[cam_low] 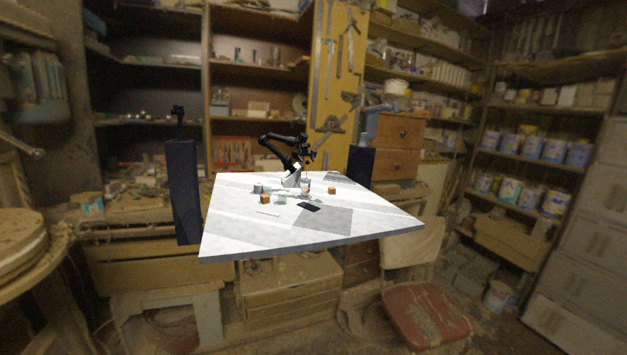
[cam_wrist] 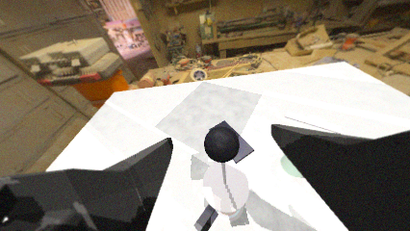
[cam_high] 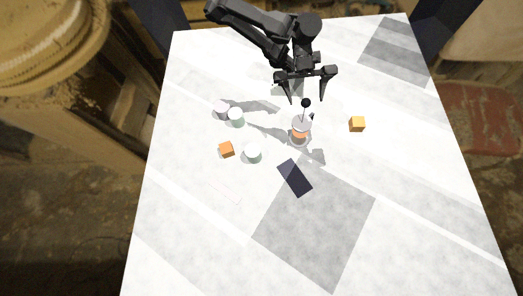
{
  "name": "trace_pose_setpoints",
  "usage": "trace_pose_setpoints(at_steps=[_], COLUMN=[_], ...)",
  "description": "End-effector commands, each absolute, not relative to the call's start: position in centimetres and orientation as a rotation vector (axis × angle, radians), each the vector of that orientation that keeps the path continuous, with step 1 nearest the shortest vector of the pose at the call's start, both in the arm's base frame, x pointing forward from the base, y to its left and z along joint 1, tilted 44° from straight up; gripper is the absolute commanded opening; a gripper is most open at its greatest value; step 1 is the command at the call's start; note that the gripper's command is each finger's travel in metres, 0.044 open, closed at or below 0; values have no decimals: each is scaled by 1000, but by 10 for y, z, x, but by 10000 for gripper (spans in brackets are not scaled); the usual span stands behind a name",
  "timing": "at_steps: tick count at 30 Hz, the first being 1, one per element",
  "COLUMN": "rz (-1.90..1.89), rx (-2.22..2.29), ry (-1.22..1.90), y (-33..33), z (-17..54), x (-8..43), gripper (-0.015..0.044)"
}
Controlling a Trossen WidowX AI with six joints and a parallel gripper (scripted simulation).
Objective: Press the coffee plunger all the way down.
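Observation:
The coffee press (cam_high: 300, 128) (cam_low: 304, 188) (cam_wrist: 225, 188) stands upright on the table, a glass cylinder with a pale lid, an orange band and a dark handle. Its plunger is up: the black ball knob (cam_high: 305, 102) (cam_low: 307, 162) (cam_wrist: 221, 144) sits on a thin rod high above the lid. My gripper (cam_high: 306, 102) (cam_wrist: 219, 136) is open and empty, fingers spread wide. In the wrist view the knob shows between the two fingertips, apart from both. In the exterior view the gripper (cam_low: 306, 158) is small, just above the knob.
Left of the press stand a grey cylinder (cam_high: 221, 109) and two pale green cups (cam_high: 236, 117) (cam_high: 253, 153), with an orange cube (cam_high: 226, 149). Another orange cube (cam_high: 357, 124) lies right. A dark flat slab (cam_high: 294, 178) and a pale strip (cam_high: 224, 191) lie in front.

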State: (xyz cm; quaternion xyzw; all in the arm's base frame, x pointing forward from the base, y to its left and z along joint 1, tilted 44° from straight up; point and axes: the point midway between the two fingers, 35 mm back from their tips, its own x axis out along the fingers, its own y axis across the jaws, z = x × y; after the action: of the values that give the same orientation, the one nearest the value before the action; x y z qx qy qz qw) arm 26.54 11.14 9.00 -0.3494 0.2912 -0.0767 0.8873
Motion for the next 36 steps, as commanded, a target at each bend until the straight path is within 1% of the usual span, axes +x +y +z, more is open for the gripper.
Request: trace_pose_setpoints(at_steps=[1,11,23,36], rz=[-156,-156,-156,-155], rx=[-736,-736,-735,-733], ry=[611,611,611,617], y=[109,109,108,99], z=[87,87,86,69], x=[267,267,267,270], gripper=[387,129,129,129])
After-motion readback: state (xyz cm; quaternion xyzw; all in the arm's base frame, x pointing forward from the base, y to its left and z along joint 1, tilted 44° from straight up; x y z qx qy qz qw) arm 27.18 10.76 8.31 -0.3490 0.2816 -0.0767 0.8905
